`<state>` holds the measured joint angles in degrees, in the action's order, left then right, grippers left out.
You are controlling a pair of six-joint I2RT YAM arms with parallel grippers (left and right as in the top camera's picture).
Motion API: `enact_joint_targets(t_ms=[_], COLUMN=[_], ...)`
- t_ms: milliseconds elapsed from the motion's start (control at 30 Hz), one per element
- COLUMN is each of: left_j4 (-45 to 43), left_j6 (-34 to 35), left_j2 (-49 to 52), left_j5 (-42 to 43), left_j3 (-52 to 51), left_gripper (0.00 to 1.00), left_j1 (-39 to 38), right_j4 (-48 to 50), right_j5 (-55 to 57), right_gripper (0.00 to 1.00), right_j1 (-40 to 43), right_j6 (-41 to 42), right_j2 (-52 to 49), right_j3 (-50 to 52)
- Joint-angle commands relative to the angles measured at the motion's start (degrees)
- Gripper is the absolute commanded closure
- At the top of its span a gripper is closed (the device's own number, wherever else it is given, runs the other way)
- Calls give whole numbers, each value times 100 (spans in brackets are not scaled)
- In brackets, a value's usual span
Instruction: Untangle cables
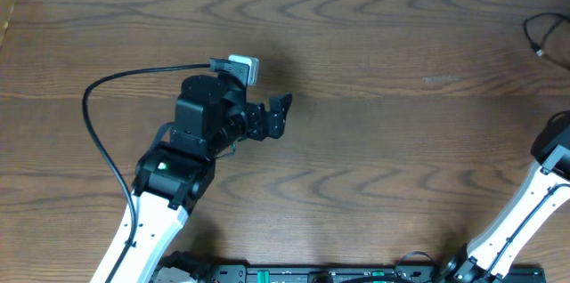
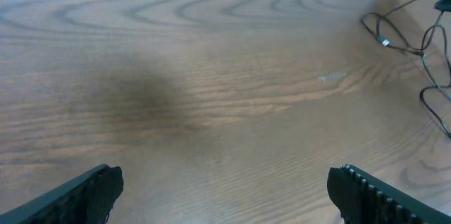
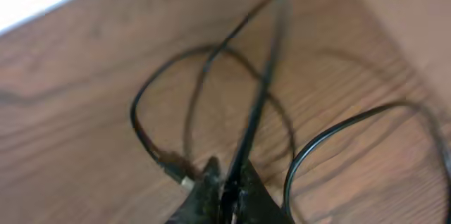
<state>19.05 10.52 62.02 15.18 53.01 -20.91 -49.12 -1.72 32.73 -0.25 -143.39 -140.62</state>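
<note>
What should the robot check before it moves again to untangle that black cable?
1. Right gripper holds the black cable: ok, a strand runs between its fingers.
2. Left gripper open and empty: ok.
3. Left gripper close to the cable: not ok, the cable lies far off near the right edge of the table.
4. Loops uncrossed: not ok, strands cross each other.
5. Plug end in sight: ok, beside the right gripper.
6. One cable or several: cannot tell.

brown wood-grain table (image 1: 401,141) with a smooth, low-sheen finish, thin black cables (image 3: 262,90) in smooth, slightly glossy plastic sheathing, left gripper (image 2: 224,189) fingers (image 2: 370,192) of ribbed matt black plastic
</note>
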Motion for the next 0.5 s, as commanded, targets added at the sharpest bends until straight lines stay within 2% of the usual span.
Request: enact_joint_targets(t_ms=[0,67,100,133,167,467], left_j4=[-26,-52,-57,-57,-55,-48], left_j6=[28,28,28,28,28,26], left_j2=[76,85,83,83,83,79], left_j5=[96,94,94,94,98,240], left_j3=[35,35,35,35,35,35], left_gripper=[2,2,2,2,2,2], left_j1=[-7,-7,-7,-7,-7,-7], right_j4=[-31,-42,-42,-55,-81,-369], right_j5=[28,28,28,28,31,35], right_gripper=[82,80,67,13,1,1], right_j1=[50,68,70,70,70,70], right_j6=[37,63,92,116,175,671], right_j2=[-98,-105,-105,-105,-105,68], right_j3=[-81,-81,-81,-81,-81,-125])
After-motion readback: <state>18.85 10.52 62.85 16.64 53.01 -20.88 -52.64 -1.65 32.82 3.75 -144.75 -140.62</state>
